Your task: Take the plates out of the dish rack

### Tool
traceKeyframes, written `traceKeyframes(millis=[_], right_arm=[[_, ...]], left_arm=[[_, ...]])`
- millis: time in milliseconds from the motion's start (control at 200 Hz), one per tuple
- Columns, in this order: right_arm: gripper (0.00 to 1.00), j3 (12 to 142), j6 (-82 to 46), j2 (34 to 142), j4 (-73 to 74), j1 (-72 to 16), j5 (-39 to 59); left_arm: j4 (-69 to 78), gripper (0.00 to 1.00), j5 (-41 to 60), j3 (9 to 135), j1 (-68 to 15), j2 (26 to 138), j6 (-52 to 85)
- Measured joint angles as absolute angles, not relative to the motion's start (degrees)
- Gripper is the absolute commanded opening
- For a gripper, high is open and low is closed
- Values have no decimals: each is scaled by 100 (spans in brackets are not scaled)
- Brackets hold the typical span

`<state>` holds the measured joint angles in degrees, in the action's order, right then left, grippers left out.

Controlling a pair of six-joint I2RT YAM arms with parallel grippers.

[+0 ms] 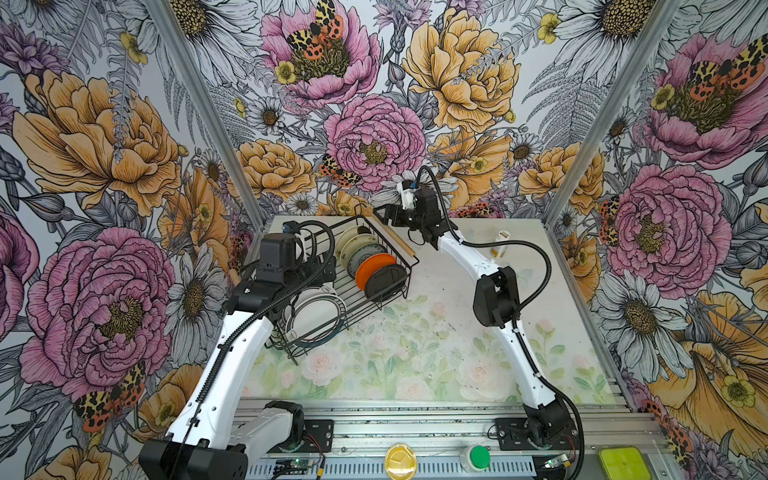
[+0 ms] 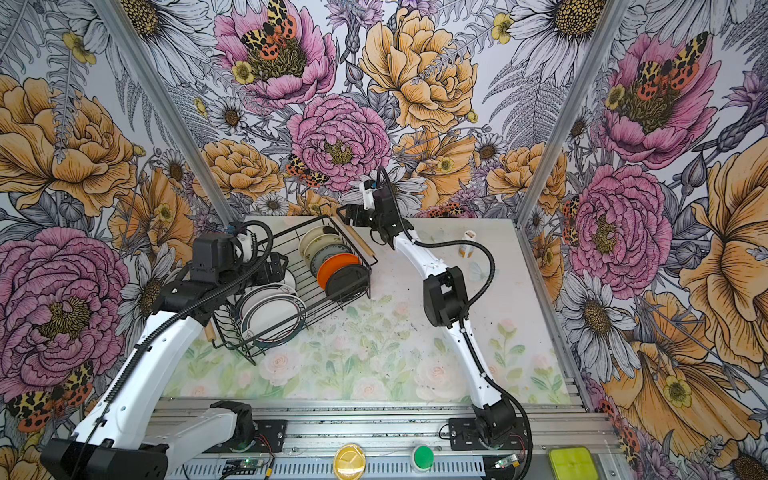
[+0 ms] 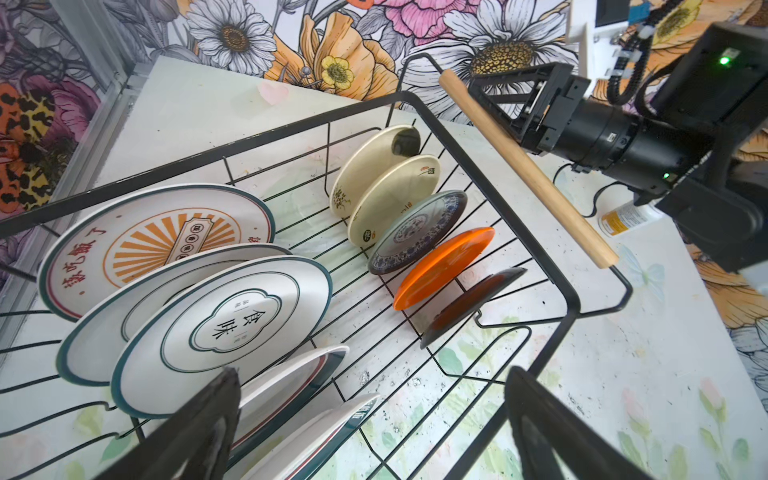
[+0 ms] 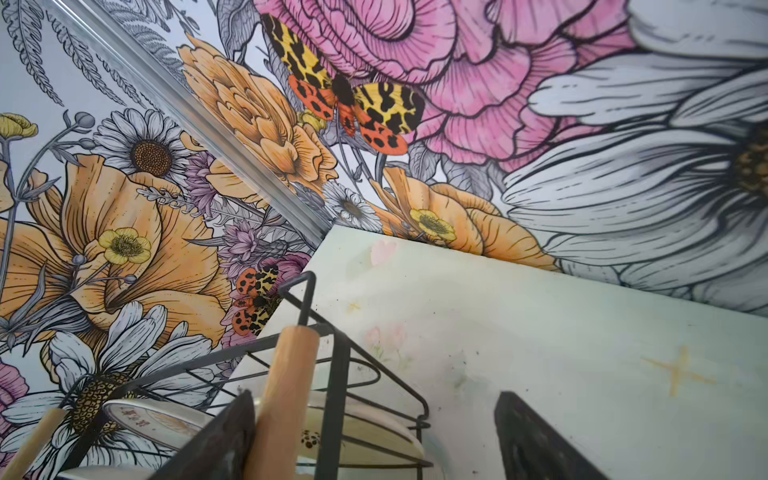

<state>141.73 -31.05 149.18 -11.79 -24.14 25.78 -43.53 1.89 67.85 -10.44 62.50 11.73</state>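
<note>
While the left gripper and right gripper hang open, the plates stand on edge in the dish rack.

The right gripper's fingers are spread wide around the rack's wooden handle, which runs just beside one finger, unclamped. The left gripper's fingers are wide apart above a row of white, dark-rimmed plates led by a sunburst plate. The other row ends in an orange plate and a black plate. The wire rack sits at the back left of the floral table.
</note>
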Motion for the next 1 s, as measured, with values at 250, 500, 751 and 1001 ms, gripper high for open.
traceKeyframes(millis=[250, 500, 751, 1001], right_arm=[[99, 12575, -2311, 13454, -1715, -2029, 2512], [99, 10040, -1721, 11264, -1791, -1905, 1765], [99, 7548, -1702, 9209, -1911, -1693, 1092], [99, 6049, -1881, 7961, -2115, -1533, 792]], left_arm=[[-4357, 99, 95, 6932, -1498, 6488, 939], [-4425, 99, -189, 7299, -2449, 7343, 829], [-4436, 99, -185, 7721, -2801, 8283, 685], [-4519, 98, -93, 7946, -2838, 8825, 390]])
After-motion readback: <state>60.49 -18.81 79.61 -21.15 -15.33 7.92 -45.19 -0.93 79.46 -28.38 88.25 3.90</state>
